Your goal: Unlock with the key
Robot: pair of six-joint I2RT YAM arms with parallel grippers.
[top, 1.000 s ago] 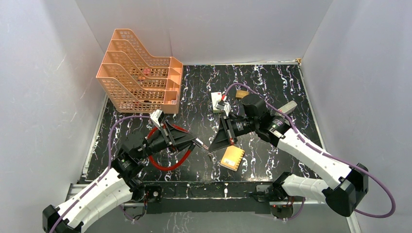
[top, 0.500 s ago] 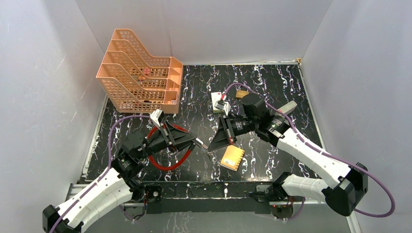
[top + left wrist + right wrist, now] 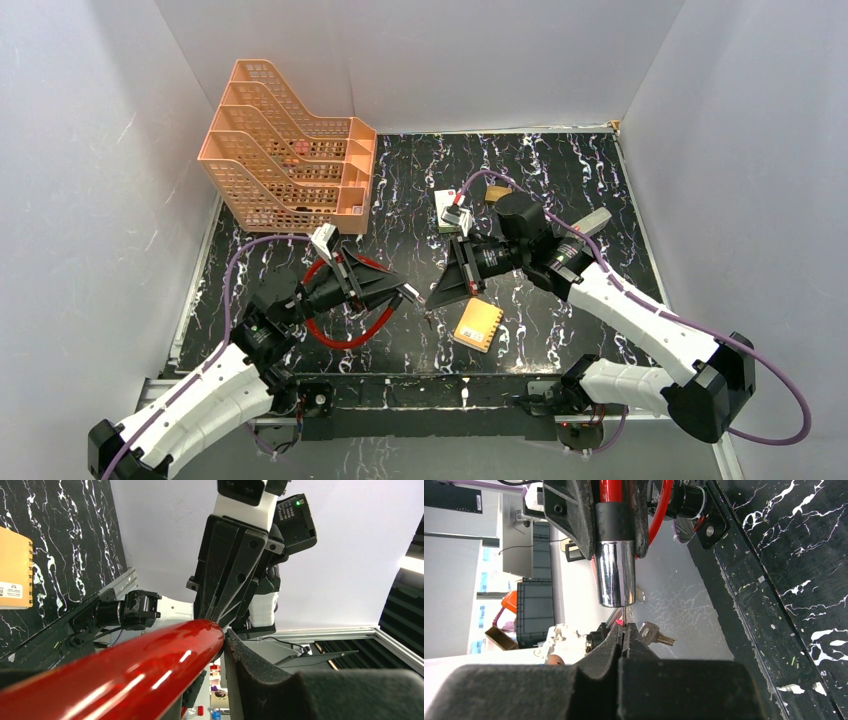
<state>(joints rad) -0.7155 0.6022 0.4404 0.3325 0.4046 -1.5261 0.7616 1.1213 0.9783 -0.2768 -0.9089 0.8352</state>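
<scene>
White walls boxed in the black marbled table (image 3: 560, 160), and above its near edge the two arms met tip to tip. The left gripper (image 3: 403, 293) was clamped on the red cable (image 3: 125, 677) just behind its metal barrel (image 3: 615, 577), holding that end out toward the other arm. The right gripper (image 3: 624, 630) was pinched shut on the key (image 3: 623, 615), which showed only as a thin edge-on sliver running from the fingertips up to the barrel's face. A spare key (image 3: 656, 634) dangled just beside the fingers. Whether the blade had entered the slot could not be told from the right wrist view, and the slot itself was hidden. The blade seemed to meet the face a little to one side of the barrel's middle (a judgement from one angle only). The step in hand looked like insertion, and doing it well would call for the left arm to hold the barrel steady while the right made small sideways corrections, then pushed straight along the barrel's axis. No twisting should come until the blade was fully seated. A key this thin could pivot or bend in the pinch if forced off-line — and the hanging spare might catch on the barrel's rim.
</scene>
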